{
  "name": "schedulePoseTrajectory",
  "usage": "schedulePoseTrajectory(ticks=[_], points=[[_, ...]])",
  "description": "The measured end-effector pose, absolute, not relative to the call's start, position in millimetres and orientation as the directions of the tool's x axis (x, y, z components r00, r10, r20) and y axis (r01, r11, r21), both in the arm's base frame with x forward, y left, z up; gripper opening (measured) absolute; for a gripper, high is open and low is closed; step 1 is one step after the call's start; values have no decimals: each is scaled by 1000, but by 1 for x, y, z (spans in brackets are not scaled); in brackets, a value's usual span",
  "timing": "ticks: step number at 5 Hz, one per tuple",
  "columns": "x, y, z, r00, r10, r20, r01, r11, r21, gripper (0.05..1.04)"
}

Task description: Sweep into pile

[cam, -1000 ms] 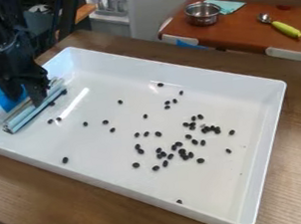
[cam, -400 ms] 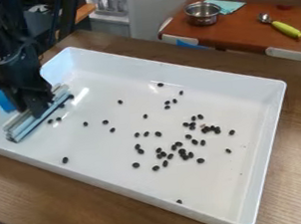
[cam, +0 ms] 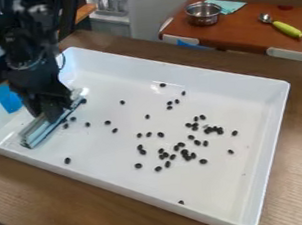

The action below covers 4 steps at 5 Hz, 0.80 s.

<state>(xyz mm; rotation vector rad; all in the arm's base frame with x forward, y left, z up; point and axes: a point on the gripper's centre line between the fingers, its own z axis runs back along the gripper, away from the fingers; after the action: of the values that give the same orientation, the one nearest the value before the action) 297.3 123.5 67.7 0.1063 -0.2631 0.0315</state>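
The sweeper (cam: 42,133), clasped by the gripper (cam: 55,112), had moved inward from the arm-side end of the tray (cam: 197,80), seemingly early in its sweep, which next called for herding together the beans (cam: 185,153) strewn mid-tray.

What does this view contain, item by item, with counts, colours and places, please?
Tray: one, white, on counter
Beans: dozens, black, scattered in tray
Sweeping tool: one, pale grey, tray's left end
Blue item: one, blue, left edge
Counter: one, brown, foreground
Pot: one, silver, back table
Cloth: one, teal, behind pot
Spoon: one, silver, green handle, back table
Back table: one, reddish-brown, upper right
Gripper: one, black, at sweeping tool
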Motion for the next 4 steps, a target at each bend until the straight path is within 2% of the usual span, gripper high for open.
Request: schedulePoseTrajectory(ticks=[2, 4], points=[[301, 79, 66, 968, 12, 251, -43, 992, 116, 336], [293, 34, 66, 975, -12, 222, -7, 996, 86, 336]])
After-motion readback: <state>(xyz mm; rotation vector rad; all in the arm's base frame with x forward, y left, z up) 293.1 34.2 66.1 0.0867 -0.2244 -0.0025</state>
